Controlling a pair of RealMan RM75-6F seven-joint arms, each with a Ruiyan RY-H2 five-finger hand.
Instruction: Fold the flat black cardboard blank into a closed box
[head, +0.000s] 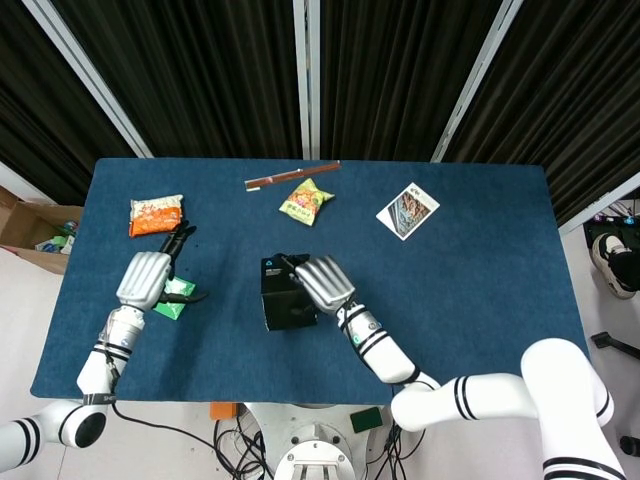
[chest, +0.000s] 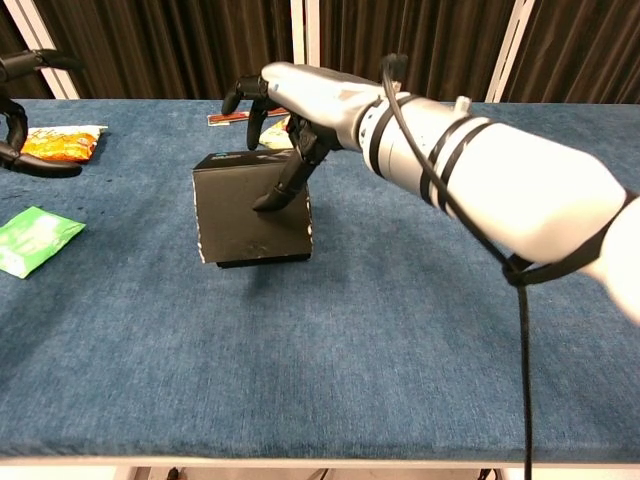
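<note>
Now the black box sits mid-table, right hand pressing its front flap, holding nothing; left hand lifted away, fingers spread. Light, stiff card — probably best steadied at the edges.

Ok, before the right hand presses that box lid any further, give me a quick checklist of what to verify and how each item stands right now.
1. Right hand on the black box: ok, its thumb tip touches the front flap.
2. Box sits flat on the table: cannot tell, its near edge seems slightly raised in the chest view.
3. Lid fully closed: cannot tell, the seams are too dark to read.
4. Left hand out of the way: ok, it is apart from the box, above the green packet, holding nothing.
5. Nothing next to the box: ok, the yellow snack bag lies well behind it.
</note>
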